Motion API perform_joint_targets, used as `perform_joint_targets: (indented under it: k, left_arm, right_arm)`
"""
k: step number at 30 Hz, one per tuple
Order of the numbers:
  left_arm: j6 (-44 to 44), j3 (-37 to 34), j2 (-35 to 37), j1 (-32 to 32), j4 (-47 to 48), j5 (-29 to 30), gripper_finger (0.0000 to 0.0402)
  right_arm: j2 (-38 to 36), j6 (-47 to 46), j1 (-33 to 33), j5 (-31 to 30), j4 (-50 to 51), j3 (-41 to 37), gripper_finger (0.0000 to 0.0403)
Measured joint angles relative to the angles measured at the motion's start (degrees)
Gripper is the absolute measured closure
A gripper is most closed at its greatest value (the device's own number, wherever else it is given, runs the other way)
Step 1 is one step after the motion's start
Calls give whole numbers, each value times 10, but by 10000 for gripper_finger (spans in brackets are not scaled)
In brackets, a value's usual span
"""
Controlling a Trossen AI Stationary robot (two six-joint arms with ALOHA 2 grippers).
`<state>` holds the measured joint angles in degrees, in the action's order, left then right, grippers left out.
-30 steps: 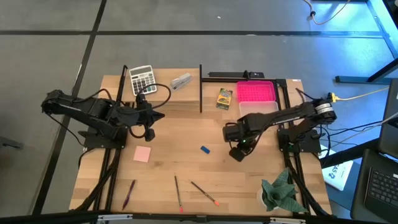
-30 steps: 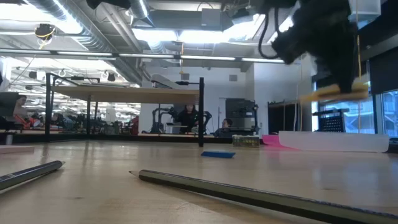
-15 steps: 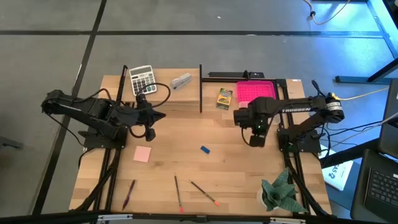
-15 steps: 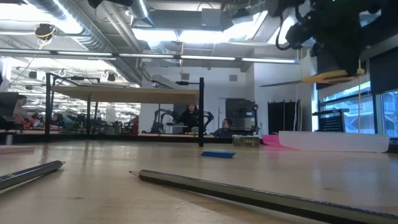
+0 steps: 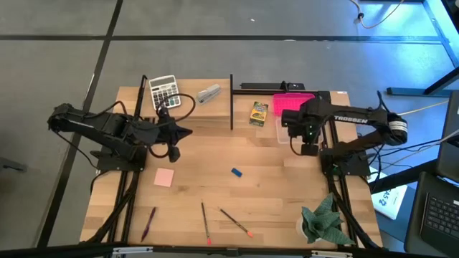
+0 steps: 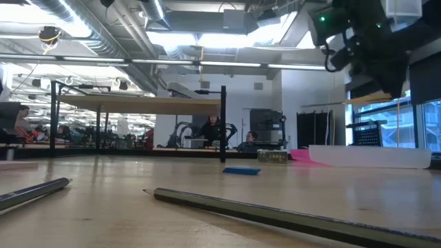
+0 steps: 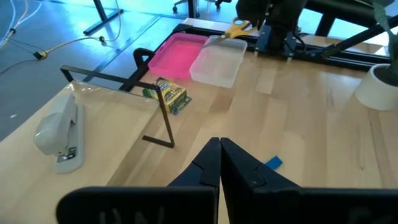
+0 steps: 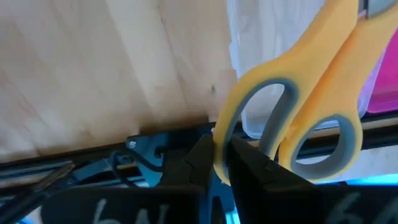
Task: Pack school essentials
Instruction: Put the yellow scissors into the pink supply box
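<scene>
Swinging back across the table (image 5: 215, 154) from mid-table a second ago, the right gripper (image 5: 308, 137) now hangs over the clear lid (image 5: 287, 129), fingers pinching the yellow-handled scissors (image 8: 298, 106); the left gripper (image 5: 183, 132), fingers together, stays put.

A robotics lab in an open industrial hall. Two dark arms are bolted to a wooden table (image 5: 215, 154) that stands on a grey concrete floor (image 5: 215, 57). Cables (image 5: 419, 107) trail off to the right, where a laptop (image 5: 437, 215) sits. Across the table, past its raised shelf on black legs, the far room shows exposed ceiling ducts (image 6: 103, 31) and strip lights (image 6: 227, 41), and other rigs and equipment racks (image 6: 265, 127). A person (image 6: 209, 131) stands among them at the back.
</scene>
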<state>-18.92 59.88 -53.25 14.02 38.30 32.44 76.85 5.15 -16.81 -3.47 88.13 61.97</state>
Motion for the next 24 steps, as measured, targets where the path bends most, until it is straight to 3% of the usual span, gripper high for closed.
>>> perform_joint_targets:
  k: [9,24]
  left_arm:
    - [0,0,0,-21,-19,1,401]
    - [0,0,0,-25,-20,1,401]
  right_arm:
    - [-19,106,-51,-31,-90,-97,362]
    - [-19,145,-119,-46,-185,-194,361]
